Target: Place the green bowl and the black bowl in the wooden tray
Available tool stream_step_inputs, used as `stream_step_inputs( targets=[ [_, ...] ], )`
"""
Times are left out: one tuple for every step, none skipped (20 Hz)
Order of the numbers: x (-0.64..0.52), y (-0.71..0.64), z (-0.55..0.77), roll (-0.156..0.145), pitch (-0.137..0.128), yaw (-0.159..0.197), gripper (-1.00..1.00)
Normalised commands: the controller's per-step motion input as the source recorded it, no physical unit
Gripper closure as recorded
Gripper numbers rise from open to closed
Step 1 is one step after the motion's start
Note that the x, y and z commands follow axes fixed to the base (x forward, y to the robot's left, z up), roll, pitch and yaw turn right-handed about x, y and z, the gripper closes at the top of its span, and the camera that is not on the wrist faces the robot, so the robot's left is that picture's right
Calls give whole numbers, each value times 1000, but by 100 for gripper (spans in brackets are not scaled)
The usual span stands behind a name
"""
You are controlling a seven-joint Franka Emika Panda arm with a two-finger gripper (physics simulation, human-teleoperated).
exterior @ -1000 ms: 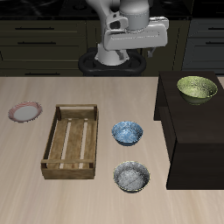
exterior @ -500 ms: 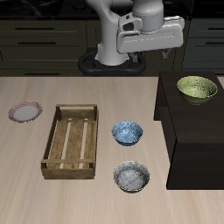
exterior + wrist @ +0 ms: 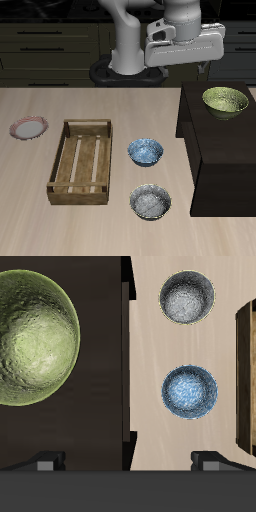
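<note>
Three bowls sit in plain sight, along with a small plate and a crate. The green bowl [image 3: 226,101] rests upright on top of a dark raised block [image 3: 215,160] that stands on the desk [image 3: 60,225]; in the wrist view the green bowl [image 3: 33,338] fills much of the dark surface it lies on. The black bowl [image 3: 151,203] sits on the bare desk near the front edge, close to the foot of the dark block, its speckled grey inside facing up. A blue bowl [image 3: 145,152] sits a little farther back, between the black bowl and the robot's base, and the two are near each other but apart. The wrist view shows the same pair, the black bowl [image 3: 186,297] and the blue bowl [image 3: 190,392], lying side by side on pale wood beside the block's edge.

The wooden tray [image 3: 58,187] lies flat on the desk beside the blue bowl, with nothing inside it; only slats show at its bottom. A pink-rimmed plate [image 3: 29,127] sits on the far side of the tray from the bowls, well apart from them.

The tool [image 3: 183,70] hangs high above the back of the desk, nearer the block than the tray, touching nothing. Its fingers [image 3: 45,463] show in the wrist view set wide apart, with nothing held between them.
</note>
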Motion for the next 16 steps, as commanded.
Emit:
stream_step_inputs(
  targets=[
    [16, -87, 10, 0, 0, 0, -100],
    [439, 554, -30, -53, 7, 31, -100],
    [144, 183, 88, -35, -59, 42, -100],
    [97, 30, 17, -8, 1, 8, -100],
    [171, 200, 11, -26, 7, 14, -100],
    [124, 206, 115, -27, -102, 76, -100],
    [240, 198, -13, -28, 16, -25, -100],
    [161, 153, -33, -20, 20, 6, -100],
    [109, 213, 10, 18, -48, 65, -100],
    [92, 273, -71, -30, 27, -4, -100],
    [18, 180, -8, 28, 10, 10, -100],
    [14, 270, -47, 16, -26, 68, -100],
    [5, 100, 26, -7, -23, 11, -100],
    [43, 342, -21, 61, 5, 24, -100],
    [4, 449, 99, 29, -80, 58, -100],
    [90, 184, 83, -15, -46, 8, -100]
  ],
)
